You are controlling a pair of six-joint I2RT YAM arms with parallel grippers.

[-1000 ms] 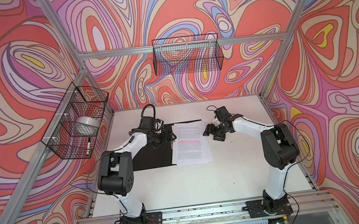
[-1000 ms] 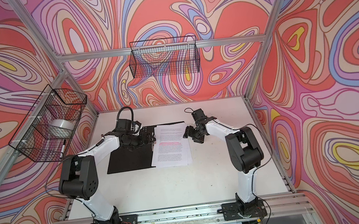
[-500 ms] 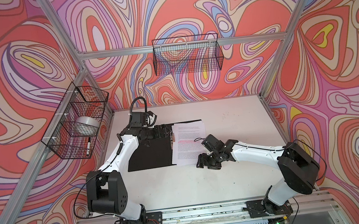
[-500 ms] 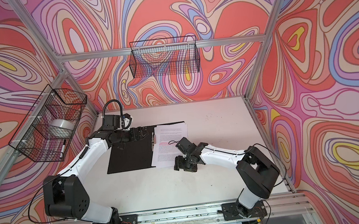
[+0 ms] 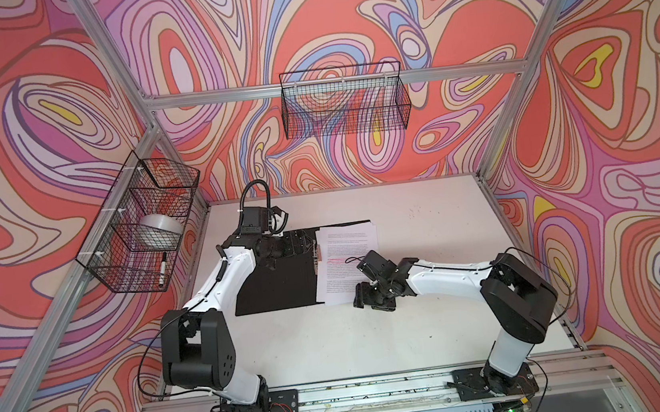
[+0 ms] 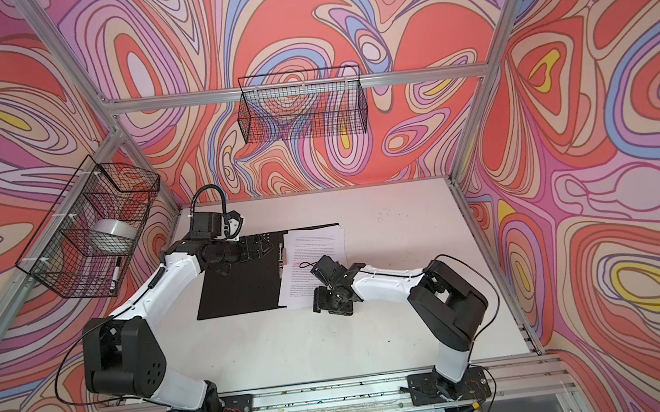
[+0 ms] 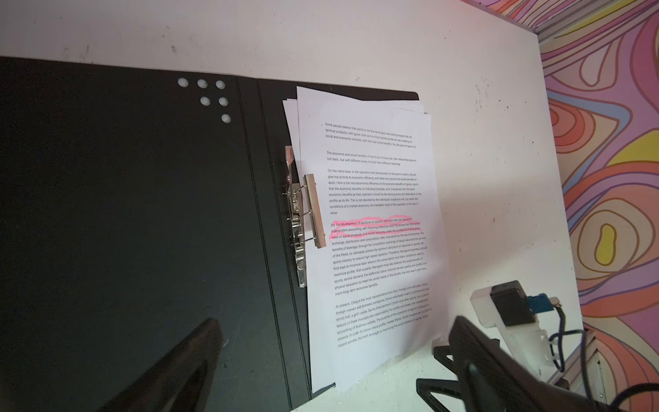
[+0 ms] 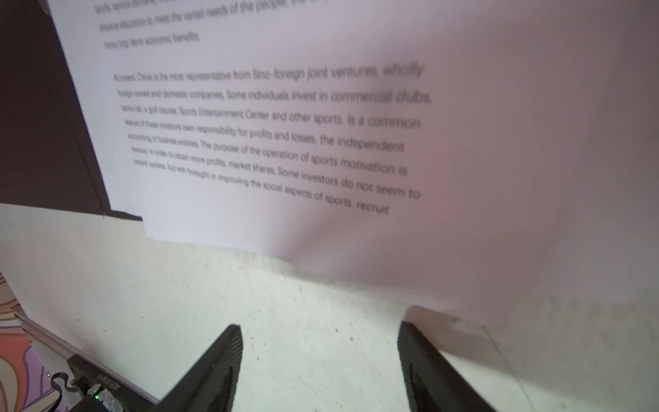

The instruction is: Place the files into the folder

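The right hand (image 5: pixel 361 297), jaws apart and empty, is hovering over the counter (image 5: pixel 376 344) just off the folder's (image 5: pixel 278 283) near right corner. The files (image 5: pixel 346 255) are lying ahead of it on the folder's right leaf, long axis running along the spine (image 7: pixel 249 214), near edge overhanging. The left hand (image 5: pixel 297 246), spread wide and empty, is hanging over the folder's far left leaf.

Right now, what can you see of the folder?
The folder lies open and flat on the white table, matte black inside and stiff-looking. A metal clip sits by its creased spine, and six small pale dots mark the bare flap. The files cover its other flap, overhanging the near edge.
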